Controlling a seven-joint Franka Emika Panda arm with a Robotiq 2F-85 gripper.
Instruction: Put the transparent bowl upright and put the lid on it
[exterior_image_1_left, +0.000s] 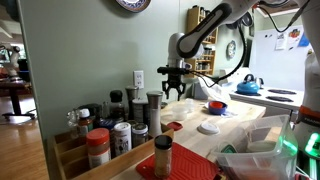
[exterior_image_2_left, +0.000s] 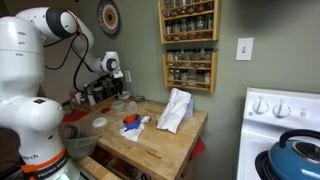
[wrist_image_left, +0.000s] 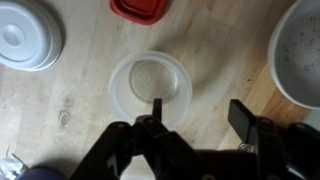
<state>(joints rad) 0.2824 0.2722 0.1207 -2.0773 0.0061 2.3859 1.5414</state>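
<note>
The transparent bowl (wrist_image_left: 150, 85) is a clear round dish lying on the wooden counter, in the middle of the wrist view. I cannot tell whether it is upright or upside down. The lid (wrist_image_left: 25, 35), a flat white disc with a low rim, lies on the counter at the upper left, apart from the bowl; it also shows in an exterior view (exterior_image_1_left: 209, 127). My gripper (wrist_image_left: 198, 115) is open and empty above the bowl. One finger overlaps the bowl's near rim and the other is outside it to the right. The gripper (exterior_image_2_left: 102, 92) shows in both exterior views (exterior_image_1_left: 172, 85).
A red lid (wrist_image_left: 140, 9) lies just beyond the bowl. A white speckled bowl (wrist_image_left: 300, 50) is at the right. Spice jars (exterior_image_1_left: 110, 135) crowd one end of the counter. A white cloth (exterior_image_2_left: 175, 110) lies on it. A blue kettle (exterior_image_1_left: 248, 87) sits on the stove.
</note>
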